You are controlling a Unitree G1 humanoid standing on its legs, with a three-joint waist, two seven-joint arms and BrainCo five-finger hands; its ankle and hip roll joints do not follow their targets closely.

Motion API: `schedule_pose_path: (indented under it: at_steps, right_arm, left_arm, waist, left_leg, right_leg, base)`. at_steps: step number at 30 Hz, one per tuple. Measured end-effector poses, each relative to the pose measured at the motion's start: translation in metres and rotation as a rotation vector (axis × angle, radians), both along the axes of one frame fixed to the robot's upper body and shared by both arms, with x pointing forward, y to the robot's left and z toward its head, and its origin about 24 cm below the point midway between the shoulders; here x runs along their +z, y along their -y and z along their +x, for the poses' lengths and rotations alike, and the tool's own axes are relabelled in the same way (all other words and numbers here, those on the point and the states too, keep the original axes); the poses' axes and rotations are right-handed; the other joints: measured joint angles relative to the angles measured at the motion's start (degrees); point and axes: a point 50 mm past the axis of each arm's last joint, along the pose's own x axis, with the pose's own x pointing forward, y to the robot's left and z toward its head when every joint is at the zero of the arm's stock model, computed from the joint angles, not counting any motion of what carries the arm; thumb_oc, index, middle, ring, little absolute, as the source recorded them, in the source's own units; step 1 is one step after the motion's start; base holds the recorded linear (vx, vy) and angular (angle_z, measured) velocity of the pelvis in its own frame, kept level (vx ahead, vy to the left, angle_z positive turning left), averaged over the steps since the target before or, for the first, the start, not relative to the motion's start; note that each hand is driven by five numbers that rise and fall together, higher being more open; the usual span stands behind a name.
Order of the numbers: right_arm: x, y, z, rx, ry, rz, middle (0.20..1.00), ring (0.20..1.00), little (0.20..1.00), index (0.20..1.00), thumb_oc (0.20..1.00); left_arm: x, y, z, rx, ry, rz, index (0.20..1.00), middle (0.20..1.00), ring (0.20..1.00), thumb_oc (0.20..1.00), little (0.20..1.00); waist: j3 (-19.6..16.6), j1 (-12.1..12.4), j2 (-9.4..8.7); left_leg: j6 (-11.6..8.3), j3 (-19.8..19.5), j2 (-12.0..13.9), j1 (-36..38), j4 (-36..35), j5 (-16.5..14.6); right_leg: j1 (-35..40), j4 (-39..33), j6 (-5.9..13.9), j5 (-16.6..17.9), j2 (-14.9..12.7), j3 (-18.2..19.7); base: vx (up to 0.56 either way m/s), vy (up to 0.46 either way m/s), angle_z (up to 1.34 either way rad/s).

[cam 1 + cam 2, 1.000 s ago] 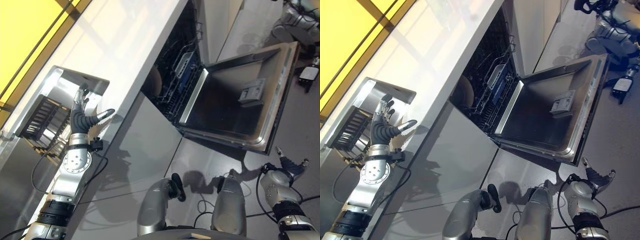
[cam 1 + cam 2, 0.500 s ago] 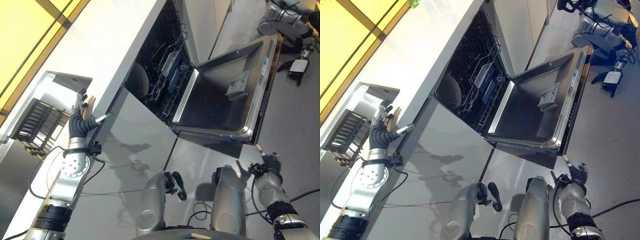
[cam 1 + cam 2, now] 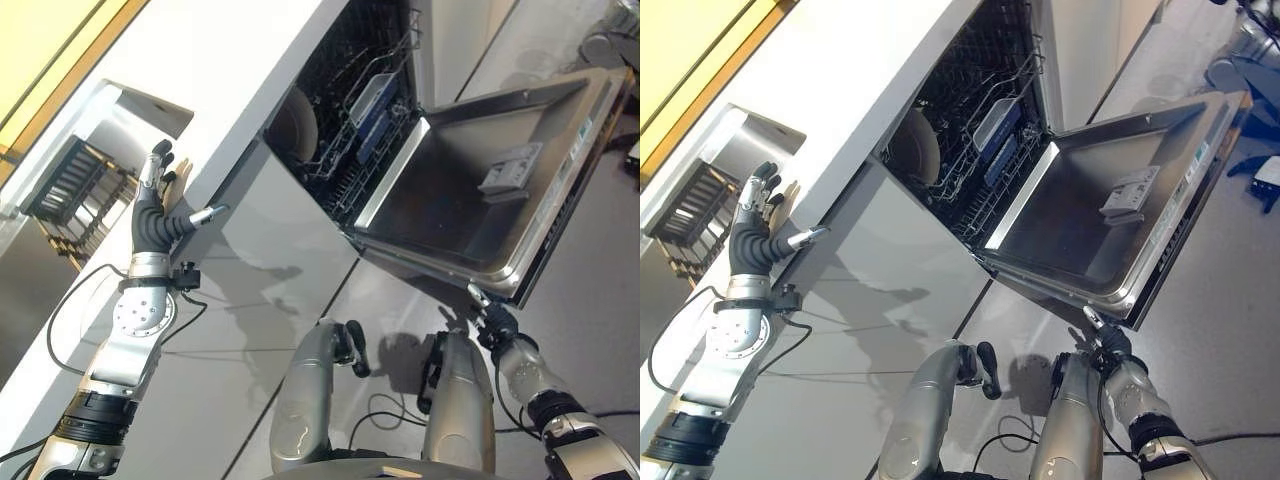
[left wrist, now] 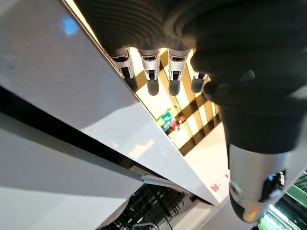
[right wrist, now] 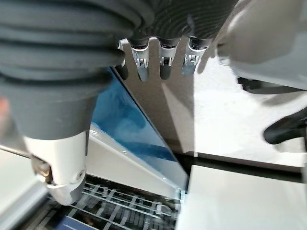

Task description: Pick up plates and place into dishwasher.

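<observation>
White countertop [image 3: 230, 60] runs above 1 open dishwasher [image 3: 470, 215] whose rack holds 1 plate [image 3: 297, 125], well apart from both empty hands: the left hand [image 3: 155, 215] with fingers spread straight at the counter's front edge, the right hand [image 3: 495, 322] relaxed, low by the door's corner.

Your robot: silver-grey arms and dark ribbed hand covers.
You see on the left hand [image 3: 152, 208] silver fingers with dark tips and a black ribbed cover, above a round silver wrist joint with small screws. The right hand [image 3: 495, 322] has the same dark cover.
</observation>
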Motion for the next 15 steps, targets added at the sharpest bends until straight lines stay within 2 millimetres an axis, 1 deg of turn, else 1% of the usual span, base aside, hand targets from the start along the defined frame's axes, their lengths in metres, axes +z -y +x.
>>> schedule_pose_path:
  at_steps: [1, 2, 4, 5, 7, 8, 9, 12, 14, 15]
  right_arm:
    - [-0.002, -0.004, -0.002, 0.006, -0.002, 0.011, 1.0, 1.0, 1.0, 1.0, 1.0]
    - [-0.005, -0.008, -0.006, 0.013, -0.006, 0.019, 1.0, 1.0, 1.0, 1.0, 1.0]
    - [-0.01, -0.015, -0.012, 0.047, -0.02, 0.018, 1.0, 1.0, 1.0, 1.0, 1.0]
    - [-0.011, -0.017, -0.015, 0.061, -0.02, 0.018, 1.0, 1.0, 1.0, 1.0, 1.0]
    - [-0.011, -0.026, -0.019, 0.108, -0.018, 0.011, 1.0, 1.0, 1.0, 1.0, 1.0]
    - [-0.012, -0.031, -0.02, 0.129, -0.014, 0.013, 1.0, 1.0, 1.0, 1.0, 1.0]
    - [-0.01, -0.035, -0.021, 0.145, -0.003, 0.017, 1.0, 1.0, 1.0, 1.0, 1.0]
    - [-0.006, -0.048, -0.024, 0.192, 0.033, 0.026, 1.0, 1.0, 1.0, 1.0, 1.0]
    - [0.002, -0.056, -0.022, 0.23, 0.081, 0.018, 1.0, 1.0, 1.0, 1.0, 1.0]
    - [0.009, -0.057, -0.018, 0.231, 0.121, -0.004, 1.0, 1.0, 1.0, 1.0, 1.0]
  left_arm:
    - [0.003, -0.001, -0.001, 0.001, 0.018, -0.001, 1.0, 1.0, 1.0, 1.0, 1.0]
    - [0.005, -0.003, -0.002, 0.003, 0.025, 0.001, 1.0, 1.0, 1.0, 1.0, 1.0]
    - [0.007, -0.005, -0.002, 0.005, 0.034, 0.003, 1.0, 1.0, 1.0, 1.0, 1.0]
    - [0.007, -0.006, -0.003, 0.003, 0.034, 0.005, 1.0, 1.0, 1.0, 1.0, 1.0]
    - [0.008, -0.009, -0.004, 0.011, 0.034, 0.009, 1.0, 1.0, 1.0, 1.0, 1.0]
    - [0.008, -0.011, -0.004, 0.014, 0.031, 0.011, 1.0, 1.0, 1.0, 1.0, 1.0]
    - [0.007, -0.012, -0.005, 0.013, 0.026, 0.014, 1.0, 1.0, 1.0, 1.0, 1.0]
    - [0.005, -0.013, -0.006, 0.011, 0.011, 0.022, 1.0, 1.0, 1.0, 1.0, 1.0]
    - [0.006, -0.016, -0.007, 0.017, 0.015, 0.024, 1.0, 1.0, 1.0, 1.0, 1.0]
    - [0.007, -0.018, -0.008, 0.024, 0.018, 0.024, 1.0, 1.0, 1.0, 1.0, 1.0]
  waist:
    - [0.2, -0.1, -0.28]
    - [0.5, 0.1, -0.68]
    - [0.6, 1.0, -0.88]
    - [0.7, 1.5, -0.93]
    - [0.8, 1.6, -1.17]
    - [1.0, 1.7, -1.44]
    - [1.2, 1.8, -1.66]
    - [1.5, 2.0, -2.09]
    - [1.6, 2.1, -2.37]
    - [1.6, 2.0, -2.38]
  left_leg:
    - [-0.01, 0.0, -0.4, -0.5, 0.1, 0.0]
    - [0.03, 0.1, -0.9, -0.6, 0.0, 0.0]
    - [0.28, 0.1, -1.4, -0.5, -0.6, 0.2]
    - [0.69, 0.1, -1.7, -0.4, -1.1, 0.4]
    - [2.35, 0.1, -2.1, 0.2, -2.7, 1.5]
    - [2.86, 0.0, -2.2, 0.9, -3.3, 1.8]
    - [3.16, -0.1, -2.2, 1.7, -4.0, 2.0]
    - [3.17, -0.1, -1.7, 3.2, -4.8, 2.0]
    - [3.29, -0.1, -1.4, 3.8, -4.9, 2.1]
    - [3.39, -0.1, -1.3, 3.8, -5.1, 2.2]
  right_leg:
    - [0.7, -0.3, 0.06, 0.0, 0.2, -1.2]
    - [1.7, -0.9, -0.29, -0.3, 0.4, -2.2]
    - [3.6, -2.4, -0.74, -0.5, 1.7, -3.7]
    - [4.4, -3.3, -0.93, -0.5, 2.4, -4.3]
    - [6.2, -5.0, -1.17, -0.4, 3.5, -5.4]
    - [7.0, -5.7, -1.26, -0.4, 3.9, -5.5]
    - [8.0, -6.6, -1.32, -0.2, 4.2, -5.9]
    - [10.5, -8.6, -1.4, 0.1, 5.3, -6.6]
    - [11.3, -9.3, -1.26, 0.4, 5.7, -6.6]
    - [11.3, -9.5, -1.2, 0.6, 5.8, -6.6]
  base:
    - [0.06, -0.066, 0.32]
    - [0.06, -0.068, 0.32]
    - [0.06, -0.066, 0.12]
    - [0.06, -0.066, 0.06]
    - [0.04, -0.06, 0.07]
    - [0.04, -0.064, 0.03]
    - [0.06, -0.075, 0.06]
    - [0.05, -0.033, 0.02]
    - [0.04, 0.007, -0.03]
    - [0.06, 0.025, -0.02]
